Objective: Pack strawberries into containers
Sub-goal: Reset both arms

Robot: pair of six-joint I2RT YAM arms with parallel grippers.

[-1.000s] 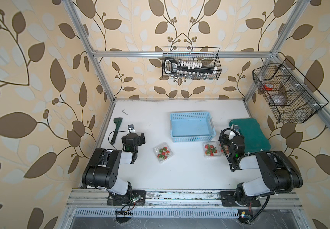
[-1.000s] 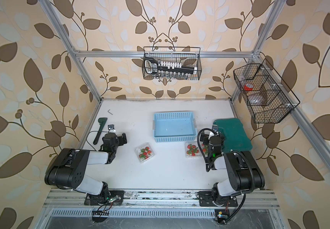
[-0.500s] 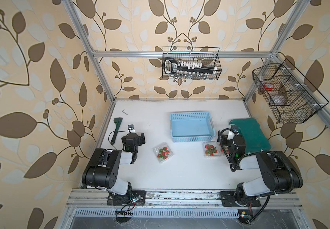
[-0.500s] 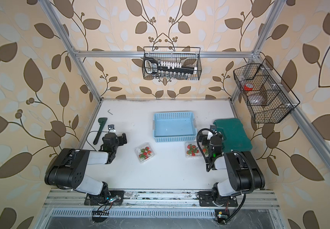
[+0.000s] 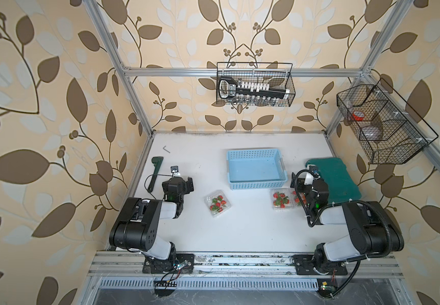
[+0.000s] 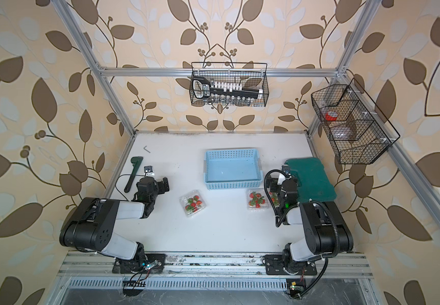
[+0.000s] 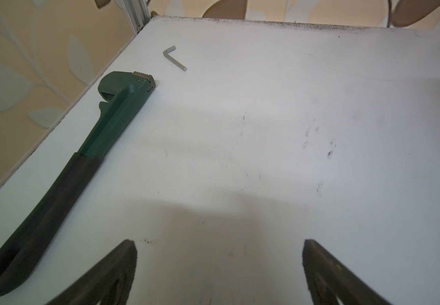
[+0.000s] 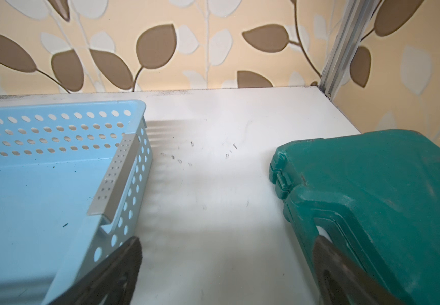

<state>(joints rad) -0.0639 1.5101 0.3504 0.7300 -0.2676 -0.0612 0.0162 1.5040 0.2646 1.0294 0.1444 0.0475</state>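
Clear container [image 5: 208,200] of strawberries [image 5: 217,204], long axis diagonal; left end effector [image 7: 219,242], right end effector [image 8: 227,239] apart, empty

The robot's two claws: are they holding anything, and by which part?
Nothing. The left gripper and the right gripper are both open and empty.

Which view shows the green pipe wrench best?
Left wrist: the pipe wrench lies close and large, toothed head and dark grip sharp. Both top views show it far off and tiny. Right wrist misses it entirely.

I see the basket [image 5: 255,169] centred on the bench [image 5: 240,232] — containers [image 5: 281,198] before it, wrench [image 5: 155,171] far left, case [image 5: 337,179] right.
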